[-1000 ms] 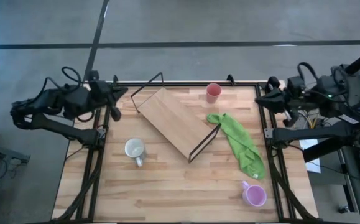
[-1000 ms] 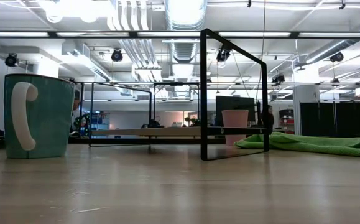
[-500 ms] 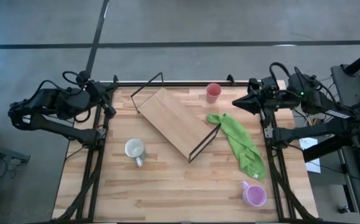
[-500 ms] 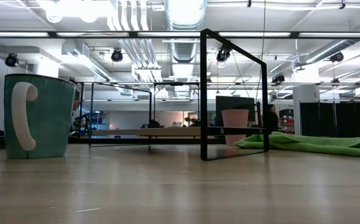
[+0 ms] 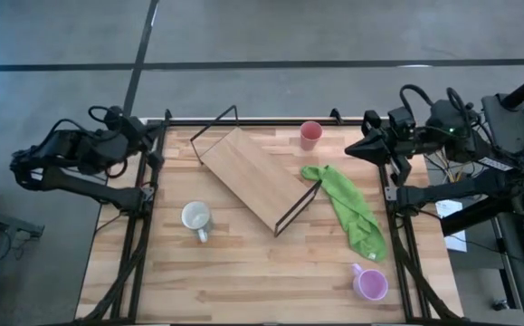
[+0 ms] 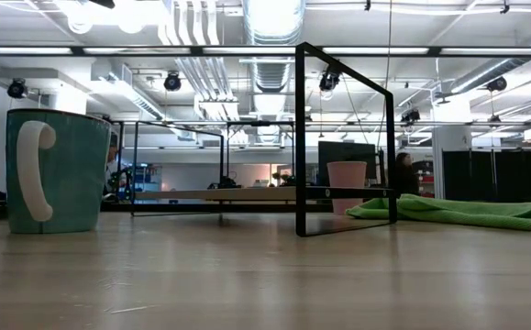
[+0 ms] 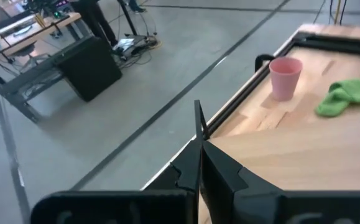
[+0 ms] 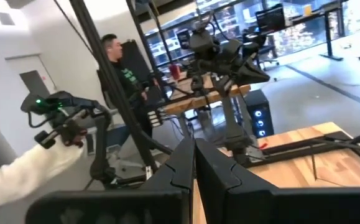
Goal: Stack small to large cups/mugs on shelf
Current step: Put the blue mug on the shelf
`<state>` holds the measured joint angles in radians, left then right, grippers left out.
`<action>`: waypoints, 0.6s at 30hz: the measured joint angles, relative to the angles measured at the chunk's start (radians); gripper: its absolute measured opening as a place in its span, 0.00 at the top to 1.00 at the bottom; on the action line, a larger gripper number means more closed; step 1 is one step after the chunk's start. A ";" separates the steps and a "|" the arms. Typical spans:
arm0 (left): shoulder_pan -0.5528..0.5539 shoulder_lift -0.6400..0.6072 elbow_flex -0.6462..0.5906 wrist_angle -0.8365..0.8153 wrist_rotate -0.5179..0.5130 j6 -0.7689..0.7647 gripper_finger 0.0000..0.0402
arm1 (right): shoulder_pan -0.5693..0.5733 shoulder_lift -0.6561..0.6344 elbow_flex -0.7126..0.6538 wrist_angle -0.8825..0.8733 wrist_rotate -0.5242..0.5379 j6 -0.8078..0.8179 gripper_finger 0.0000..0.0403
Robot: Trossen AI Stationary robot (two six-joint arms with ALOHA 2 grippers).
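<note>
On the pale plank desk (image 5: 243,272) the flat light-wood shelf (image 5: 252,177) with thin black wire ends lies diagonally, ringed by three round vessels: pink cup (image 5: 310,134) behind, white mug (image 5: 195,218) left, lilac mug (image 5: 369,284) front right, beside one crumpled green cloth (image 5: 352,211). Both arms wait at the far corners, left end effector (image 5: 157,138) and right end effector (image 5: 354,150) each pinched closed and empty.

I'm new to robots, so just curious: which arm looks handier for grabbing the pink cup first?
Probably the right. Its gripper sits at the table's right edge, near the pink cup. The left gripper waits at the far-left edge, with the shelf lying between it and the cup.
</note>
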<state>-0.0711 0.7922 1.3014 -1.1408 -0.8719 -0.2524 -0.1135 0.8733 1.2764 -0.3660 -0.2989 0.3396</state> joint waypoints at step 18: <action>0.001 0.010 0.001 0.001 0.060 -0.004 0.70 | 0.000 0.027 0.001 -0.001 0.003 0.000 0.98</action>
<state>-0.0700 0.8026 1.3022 -1.1393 -0.8123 -0.2569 -0.1139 0.9001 1.2778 -0.3666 -0.2958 0.3397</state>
